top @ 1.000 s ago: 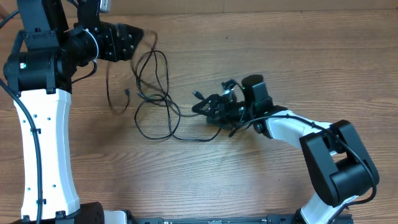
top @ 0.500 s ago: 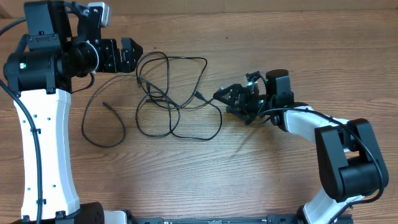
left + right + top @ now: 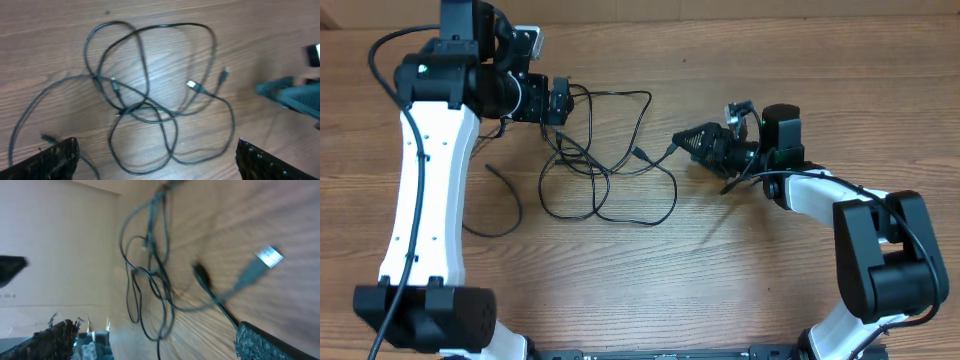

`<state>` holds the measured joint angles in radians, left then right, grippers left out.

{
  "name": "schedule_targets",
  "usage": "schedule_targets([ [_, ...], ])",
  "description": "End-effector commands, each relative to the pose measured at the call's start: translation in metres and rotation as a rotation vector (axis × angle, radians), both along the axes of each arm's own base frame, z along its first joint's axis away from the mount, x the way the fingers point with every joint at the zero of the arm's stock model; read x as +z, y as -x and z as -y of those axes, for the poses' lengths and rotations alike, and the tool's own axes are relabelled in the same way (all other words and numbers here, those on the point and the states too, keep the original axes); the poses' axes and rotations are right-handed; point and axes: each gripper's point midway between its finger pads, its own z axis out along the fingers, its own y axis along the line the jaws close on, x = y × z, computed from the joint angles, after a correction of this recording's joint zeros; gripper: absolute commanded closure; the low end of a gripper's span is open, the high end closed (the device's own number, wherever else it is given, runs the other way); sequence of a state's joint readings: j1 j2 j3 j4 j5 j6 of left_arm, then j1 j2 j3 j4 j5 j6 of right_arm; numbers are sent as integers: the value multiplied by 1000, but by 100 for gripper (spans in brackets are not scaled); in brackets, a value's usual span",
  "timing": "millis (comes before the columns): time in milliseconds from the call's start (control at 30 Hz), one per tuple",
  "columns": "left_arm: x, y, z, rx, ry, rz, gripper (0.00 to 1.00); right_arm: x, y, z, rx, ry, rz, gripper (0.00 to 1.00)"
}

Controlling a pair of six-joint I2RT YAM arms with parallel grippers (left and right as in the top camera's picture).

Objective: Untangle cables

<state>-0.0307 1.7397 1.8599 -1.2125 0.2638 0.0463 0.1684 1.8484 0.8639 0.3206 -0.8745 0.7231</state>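
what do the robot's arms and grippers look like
Both arms have white shells on their long links and black joint housings. The left arm carries small dark holes and a black cable along its white link. The right arm is the same build. The left gripper and right gripper are black, with rough-textured finger pads.
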Motion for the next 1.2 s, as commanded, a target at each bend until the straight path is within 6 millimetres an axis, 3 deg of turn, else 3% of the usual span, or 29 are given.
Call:
schedule_targets([
  [0, -7, -11, -18, 113, -23, -20, 0, 12, -14, -11, -82, 13, 30, 0],
  [367, -36, -22, -29, 145, -67, -80, 0, 15, -36, -57, -185, 102, 113, 0],
  [500, -34, -27, -30, 164, -61, -62, 0, 14, -46, -75, -176, 103, 125, 0],
  [767, -33, -29, -30, 163, -61, -54, 1, -13, -72, -86, -208, 100, 66, 2],
  [900, -33, -30, -30, 164, -60, -49, 0, -15, -74, -94, -198, 94, 75, 14],
  [1033, -33, -30, -29, 163, -60, -49, 1, -3, -69, -116, -190, 75, 142, 23],
  [1167, -33, -30, -29, 162, -60, -50, 0, -6, -64, -127, -207, 100, 150, 33],
])
